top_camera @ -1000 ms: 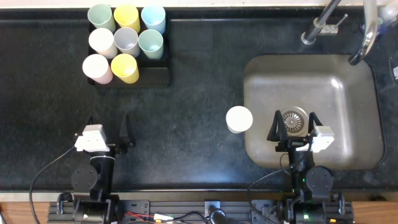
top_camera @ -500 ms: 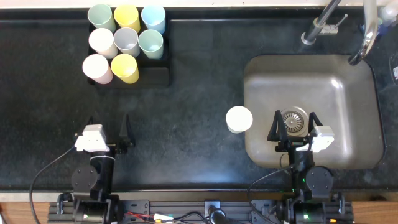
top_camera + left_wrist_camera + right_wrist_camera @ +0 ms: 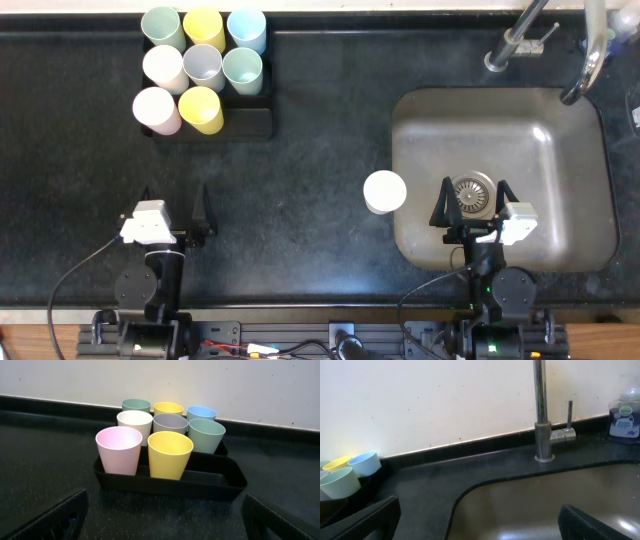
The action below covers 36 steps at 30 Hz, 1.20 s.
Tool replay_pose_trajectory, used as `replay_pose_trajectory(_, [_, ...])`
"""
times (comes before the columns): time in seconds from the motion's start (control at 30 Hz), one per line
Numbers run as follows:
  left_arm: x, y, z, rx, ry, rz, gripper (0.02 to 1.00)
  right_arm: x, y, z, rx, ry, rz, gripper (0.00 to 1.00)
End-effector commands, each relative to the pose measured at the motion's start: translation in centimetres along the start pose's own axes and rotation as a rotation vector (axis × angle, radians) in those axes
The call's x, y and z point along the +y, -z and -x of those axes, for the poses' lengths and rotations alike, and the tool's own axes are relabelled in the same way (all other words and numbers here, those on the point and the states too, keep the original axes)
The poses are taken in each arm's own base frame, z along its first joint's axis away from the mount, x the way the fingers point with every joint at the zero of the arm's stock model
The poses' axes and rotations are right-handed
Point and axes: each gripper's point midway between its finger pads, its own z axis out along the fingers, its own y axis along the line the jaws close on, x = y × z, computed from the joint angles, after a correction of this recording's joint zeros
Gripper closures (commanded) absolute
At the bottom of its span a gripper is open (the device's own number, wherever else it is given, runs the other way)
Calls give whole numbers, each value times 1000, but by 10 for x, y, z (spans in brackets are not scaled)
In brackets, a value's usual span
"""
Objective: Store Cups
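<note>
Eight cups [image 3: 204, 66] stand in tray [image 3: 248, 122], top view; ninth slot, corner nearest sink [image 3: 550, 130], unfilled, judged reserved for white cup [image 3: 385, 191], loose on surface [image 3: 320, 130] just beside sink rim. Left gripper [image 3: 176, 202] wide, holding nothing, well short of tray; right gripper [image 3: 472, 198] wide, holding nothing, over sink, near white cup: your likelier pick.

Left wrist view: pink cup [image 3: 119, 450], yellow cup [image 3: 170, 454] in front row; unfilled slot beside yellow; neighbours crowd it, judged snag risk.

Right wrist view: faucet [image 3: 539, 410], soap bottle [image 3: 625, 415] behind sink, off your route.
</note>
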Motion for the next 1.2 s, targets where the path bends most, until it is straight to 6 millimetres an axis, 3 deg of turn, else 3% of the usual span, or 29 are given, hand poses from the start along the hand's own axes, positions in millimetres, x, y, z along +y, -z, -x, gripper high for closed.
replay_pose_trajectory(0.03, [-2,0,1,-4,-18,-14,20,4,1,3,-14,-3,16,5])
replay_pose_trajectory(0.17, [-2,0,1,-4,-18,-14,20,18,13,51,-46,-2,31,3])
replay_pose_trajectory(0.3, [-2,0,1,-4,-18,-14,20,31,30,96,76,-9,5,3])
replay_pose_trajectory(0.47, [-2,0,1,-4,-18,-14,20,37,23,116,416,-12,-80,3])
replay_pose_trajectory(0.57, [-2,0,1,-4,-18,-14,20,48,21,100,713,51,-88,3])
replay_pose_trajectory(0.73, [-2,0,1,-4,-18,-14,20,75,26,42,1171,178,-27,3])
replay_pose_trajectory(0.83, [-2,0,1,-4,-18,-14,20,69,18,12,1320,382,5,3])
replay_pose_trajectory(0.97, [-2,0,1,-4,-18,-14,20,64,7,-16,1440,475,25,3])
replay_pose_trajectory(1.2, [-2,0,1,-4,-18,-14,20,70,-23,-45,1464,533,131,3])
